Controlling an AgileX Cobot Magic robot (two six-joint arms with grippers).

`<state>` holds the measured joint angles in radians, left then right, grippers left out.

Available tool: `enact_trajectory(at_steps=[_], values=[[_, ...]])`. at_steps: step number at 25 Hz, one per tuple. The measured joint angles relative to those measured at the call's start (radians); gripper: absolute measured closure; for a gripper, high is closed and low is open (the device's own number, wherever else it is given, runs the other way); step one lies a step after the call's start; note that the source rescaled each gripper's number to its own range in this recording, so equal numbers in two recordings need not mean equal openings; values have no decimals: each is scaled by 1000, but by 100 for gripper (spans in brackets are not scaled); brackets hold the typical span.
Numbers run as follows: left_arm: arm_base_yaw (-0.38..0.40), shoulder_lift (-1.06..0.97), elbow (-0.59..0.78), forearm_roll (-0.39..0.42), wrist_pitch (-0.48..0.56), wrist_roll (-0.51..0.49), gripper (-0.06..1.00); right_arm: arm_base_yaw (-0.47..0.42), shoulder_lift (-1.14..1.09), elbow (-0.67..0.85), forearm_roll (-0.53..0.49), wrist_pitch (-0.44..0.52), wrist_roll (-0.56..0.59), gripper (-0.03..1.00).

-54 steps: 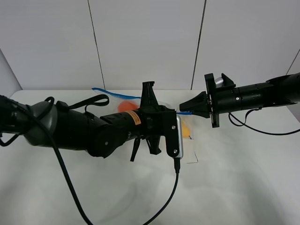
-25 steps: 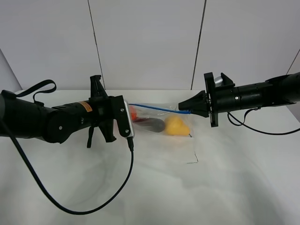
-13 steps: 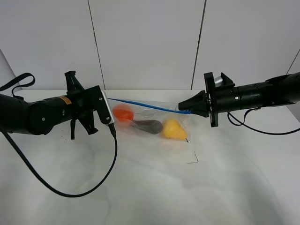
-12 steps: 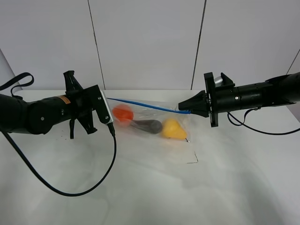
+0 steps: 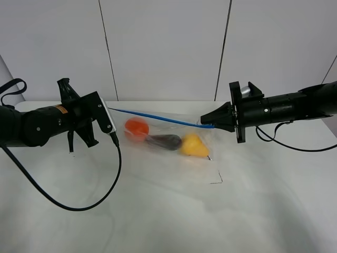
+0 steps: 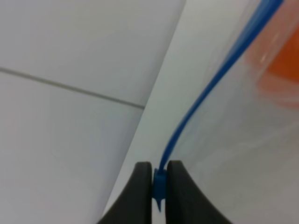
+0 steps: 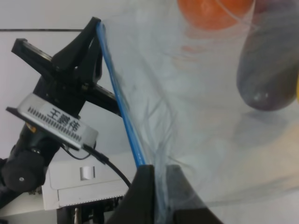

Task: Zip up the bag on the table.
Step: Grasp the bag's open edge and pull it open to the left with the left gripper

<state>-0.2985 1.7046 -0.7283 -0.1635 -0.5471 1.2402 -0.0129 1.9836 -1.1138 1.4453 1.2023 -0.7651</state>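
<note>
The clear bag [image 5: 168, 153] hangs stretched between my two grippers above the white table [image 5: 168, 221]. An orange item [image 5: 137, 126], a dark grey item [image 5: 164, 141] and a yellow item [image 5: 192, 146] show through it. Its blue zipper strip [image 5: 152, 117] runs along the top edge. My left gripper [image 5: 108, 110] is shut on the blue zipper slider [image 6: 159, 184] at the strip's left end. My right gripper [image 5: 202, 124] is shut on the bag's right corner [image 7: 161, 186]. The strip [image 7: 121, 107] also shows in the right wrist view.
A black cable [image 5: 100, 195] loops from the left arm down onto the table. A small dark mark [image 5: 216, 180] lies on the table below the bag's right end. White wall panels [image 5: 168, 47] stand just behind the table.
My left gripper has slid left along the blue strip, from close to the right gripper to the strip's far left end. The bag's contents have come into view. The right gripper has not moved.
</note>
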Motion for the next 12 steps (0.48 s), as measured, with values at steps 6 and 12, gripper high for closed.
enact_trajectory(at_steps=[6, 12], values=[[1, 0, 1, 0, 0, 0, 94, 0, 0, 0, 0, 0, 0, 97], [2, 0, 1, 0, 0, -1, 94, 0, 0, 0, 0, 0, 0, 97]])
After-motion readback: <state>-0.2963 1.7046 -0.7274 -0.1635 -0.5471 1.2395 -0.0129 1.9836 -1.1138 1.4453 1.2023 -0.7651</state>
